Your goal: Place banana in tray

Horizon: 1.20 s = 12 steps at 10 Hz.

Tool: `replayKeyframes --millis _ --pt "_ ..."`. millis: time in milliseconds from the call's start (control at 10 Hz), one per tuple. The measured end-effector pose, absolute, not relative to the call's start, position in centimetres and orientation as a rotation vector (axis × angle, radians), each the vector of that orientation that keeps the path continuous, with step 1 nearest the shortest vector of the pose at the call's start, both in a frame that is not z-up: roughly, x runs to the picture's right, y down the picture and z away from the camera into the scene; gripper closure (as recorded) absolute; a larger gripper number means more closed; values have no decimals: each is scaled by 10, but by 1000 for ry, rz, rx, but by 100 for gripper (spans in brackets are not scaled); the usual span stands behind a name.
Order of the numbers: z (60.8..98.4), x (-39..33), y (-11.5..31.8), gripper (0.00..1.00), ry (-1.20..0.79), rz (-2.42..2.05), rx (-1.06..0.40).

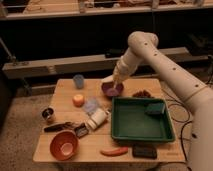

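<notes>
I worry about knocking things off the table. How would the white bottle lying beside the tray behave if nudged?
The white bottle lies on its side, so it would probably roll. It looks like plastic, likely light. The gripper hangs over the purple bowl, away from it.

The tray (pixel 141 121) sits on the right half of the tabletop (pixel 67 87), toward its near edge, with a small block (pixel 155 108) lying in its far right corner. Just behind the tray's far left corner stands a bowl (pixel 112 89), and the gripper (pixel 116 84) hangs over that bowl, holding the banana (pixel 116 85). Right of the bowl lies a cluster of grapes (pixel 142 93). A cup (pixel 78 80) stands far left, a round fruit (pixel 78 100) nearer than it. A second bowl (pixel 64 145) sits at the near left corner. A sausage-shaped item (pixel 114 151) lies before the tray, a flat block (pixel 145 151) to its right.
</notes>
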<state>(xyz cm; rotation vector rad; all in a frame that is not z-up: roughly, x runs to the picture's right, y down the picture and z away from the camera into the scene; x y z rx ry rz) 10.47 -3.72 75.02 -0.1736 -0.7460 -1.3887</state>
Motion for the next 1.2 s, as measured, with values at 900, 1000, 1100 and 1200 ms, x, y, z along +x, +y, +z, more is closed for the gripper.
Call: replayKeyframes --millis 900,1000,1100,1200 --pt "682 186 40 100 -1011 -1635 -160" --pt "683 184 41 100 -1015 -1636 -160" --pt "683 183 42 100 -1019 -1640 -160" --pt "684 180 48 100 -1028 -1661 -156"
